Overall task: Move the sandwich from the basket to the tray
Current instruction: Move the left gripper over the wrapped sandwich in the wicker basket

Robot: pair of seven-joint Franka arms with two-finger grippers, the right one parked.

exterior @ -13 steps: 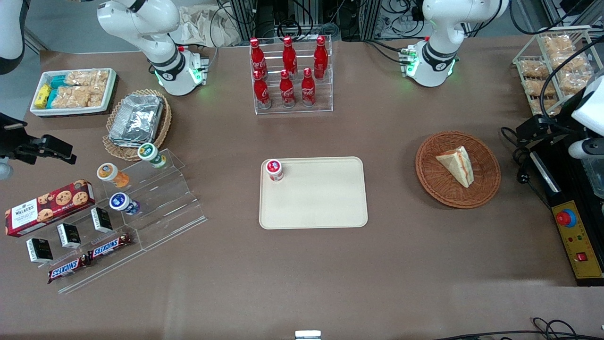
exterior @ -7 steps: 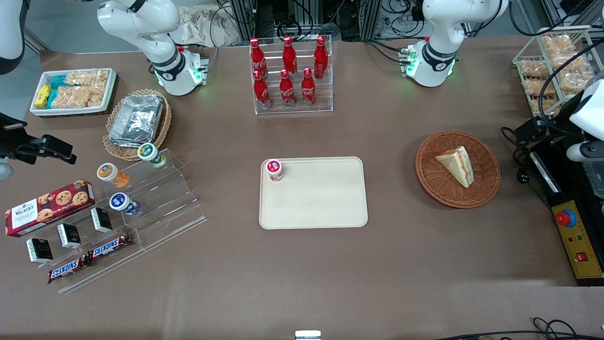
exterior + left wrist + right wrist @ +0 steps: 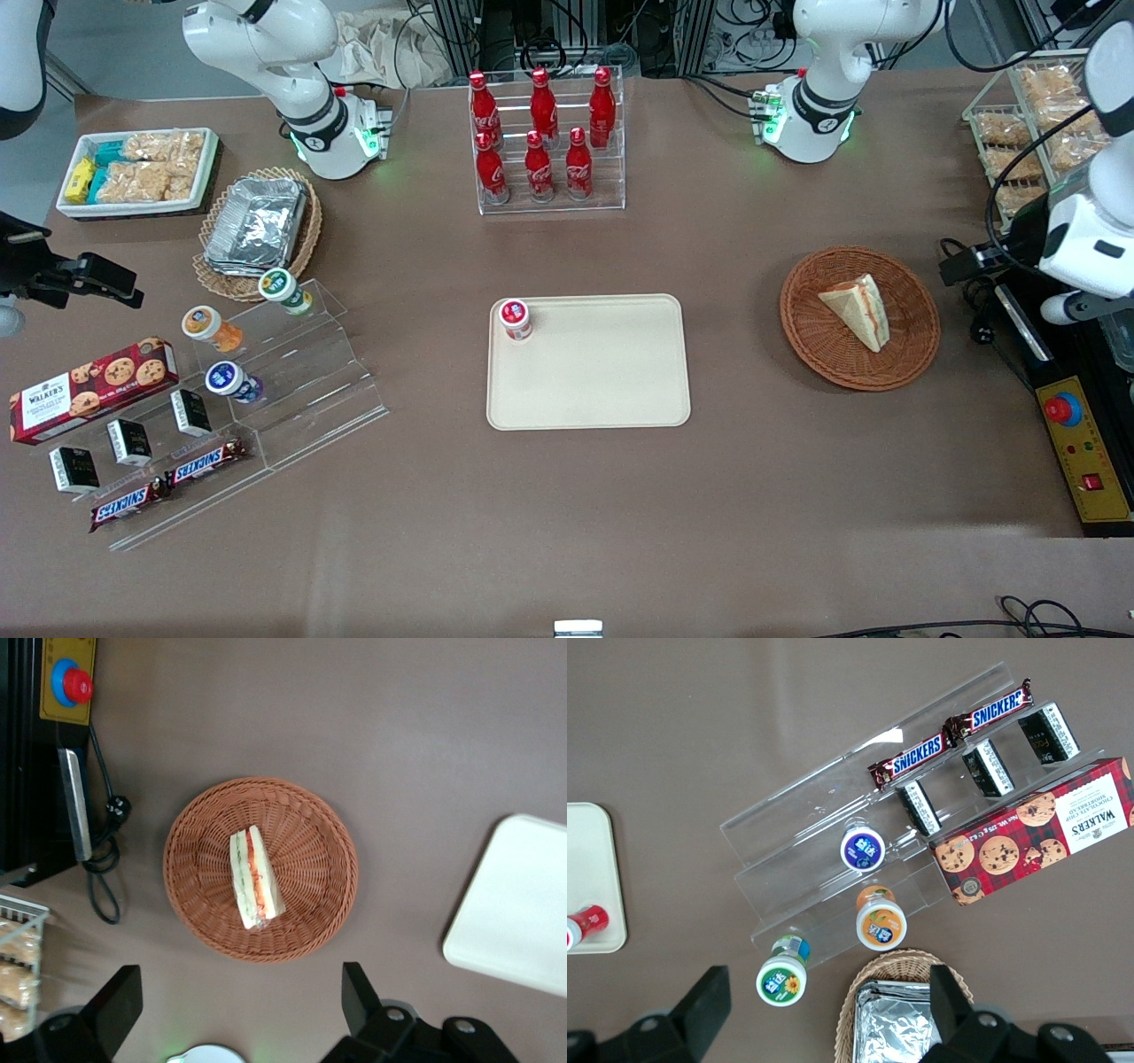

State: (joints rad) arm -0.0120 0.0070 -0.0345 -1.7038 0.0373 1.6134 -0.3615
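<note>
My claw (image 3: 239, 1010) hangs open, high over the basket (image 3: 859, 317); nothing crowds the sandwich (image 3: 858, 310). On the tray (image 3: 588, 361) only a small jar (image 3: 515, 319) occupies one corner.

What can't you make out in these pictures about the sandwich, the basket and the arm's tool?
- Sandwich underside: hidden in every view, since it lies in the basket.
- Filling: only red and green edge layers show in the left wrist view; what they are is too small to tell.
- Tool: open, high above the basket; its body is cut off by the wrist view's edge, and the front view shows the black gripper right of the basket.
- Tray: partly cut off in the wrist view.
</note>
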